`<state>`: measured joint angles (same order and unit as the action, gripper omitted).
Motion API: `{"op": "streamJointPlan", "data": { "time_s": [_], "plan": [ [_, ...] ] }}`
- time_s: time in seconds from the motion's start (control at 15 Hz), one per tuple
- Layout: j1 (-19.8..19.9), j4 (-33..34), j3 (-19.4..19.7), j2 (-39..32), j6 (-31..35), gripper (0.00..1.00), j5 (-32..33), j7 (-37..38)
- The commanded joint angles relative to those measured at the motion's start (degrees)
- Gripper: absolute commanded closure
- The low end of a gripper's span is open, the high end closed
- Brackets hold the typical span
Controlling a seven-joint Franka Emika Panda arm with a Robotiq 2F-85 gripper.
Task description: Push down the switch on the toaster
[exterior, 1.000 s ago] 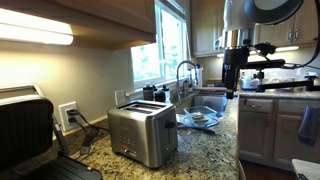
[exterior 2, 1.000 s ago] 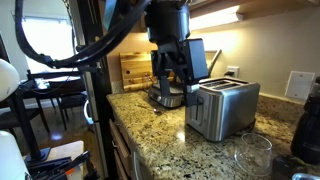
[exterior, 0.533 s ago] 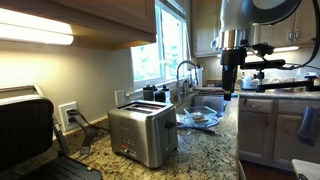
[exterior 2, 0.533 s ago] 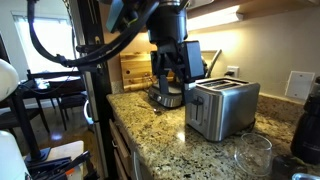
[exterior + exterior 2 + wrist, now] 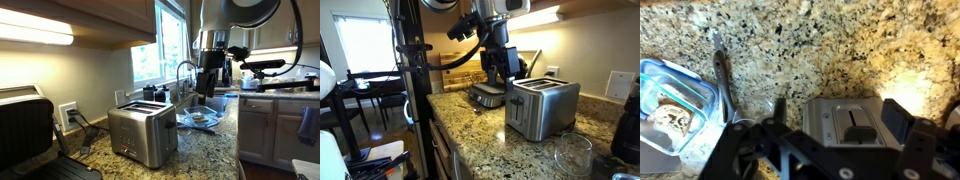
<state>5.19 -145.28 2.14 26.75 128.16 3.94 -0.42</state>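
jaws are standing spread apart and gripping nothing, with the gripper (image 5: 501, 72) hanging tips-down above the counter (image 5: 490, 140). just below them and a little to one side, the toaster (image 5: 542, 108) is sitting on the speckled stone. in the wrist view its narrow end is showing right between the two fingers (image 5: 780, 108). that is looking deliberate to me: the tips seem to be lining up over the switch (image 5: 854, 124), so that a straight drop would be pressing it down. the toaster is showing as a boxy brushed-steel thing with rounded edges and dark slots on top, its switch riding in a dark upright slot. off to the jaws' side a blue-rimmed food box (image 5: 670, 105) is lying well clear. nothing is touching the toaster yet.
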Motion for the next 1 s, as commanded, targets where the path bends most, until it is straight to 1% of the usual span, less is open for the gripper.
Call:
{"op": "streamJointPlan", "data": {
  "time_s": [0.0,0.4,0.53,0.6,0.67,0.8,0.93],
  "plan": [
    [-1.75,3.8,-0.88,-6.52,3.78,0.33,-2.42,2.56],
    [-3.45,7.44,-0.93,-13.95,8.9,0.74,-6.08,1.16],
    [-3.68,8.44,-1.01,-15.85,10.31,0.86,-6.47,0.49],
    [-3.71,8.87,-1.02,-16.69,11.0,0.93,-6.49,0.38],
    [-3.66,9.33,-1.0,-17.62,11.34,0.96,-6.4,0.35],
    [-3.77,9.85,-0.94,-18.87,11.38,1.0,-7.14,0.17],
    [-3.92,10.24,-0.79,-20.31,11.24,1.0,-8.86,-0.55]
  ]
}}
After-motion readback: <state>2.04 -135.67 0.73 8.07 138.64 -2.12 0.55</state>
